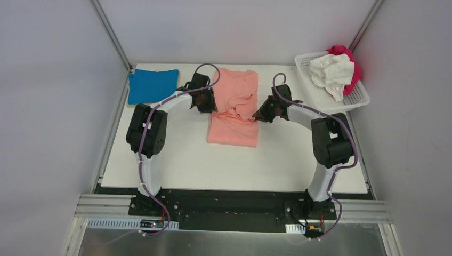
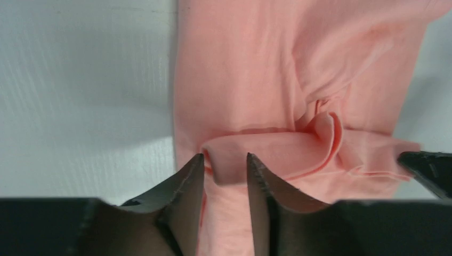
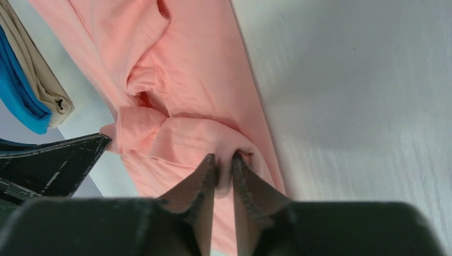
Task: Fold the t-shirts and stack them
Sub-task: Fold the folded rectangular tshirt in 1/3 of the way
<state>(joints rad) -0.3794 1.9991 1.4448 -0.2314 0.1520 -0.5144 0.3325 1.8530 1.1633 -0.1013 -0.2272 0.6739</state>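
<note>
One salmon-pink shirt [image 1: 234,106] is lying bunched at the middle of the table [image 1: 176,160]. The left gripper [image 2: 225,160] is clamping a fold at its left edge, and the right gripper [image 3: 224,159] is clamping its right edge. A folded blue shirt [image 1: 152,85] is sitting at the far-left corner.

A robot lab cell. Plain grey panels [image 1: 48,106] on aluminium rails [image 1: 110,32] box in a white table [image 1: 181,160].

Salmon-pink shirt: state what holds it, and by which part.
Both grippers hold the salmon-pink shirt: the left gripper pinches the bunched fold at its left edge, and the right gripper pinches it at its right edge.
</note>
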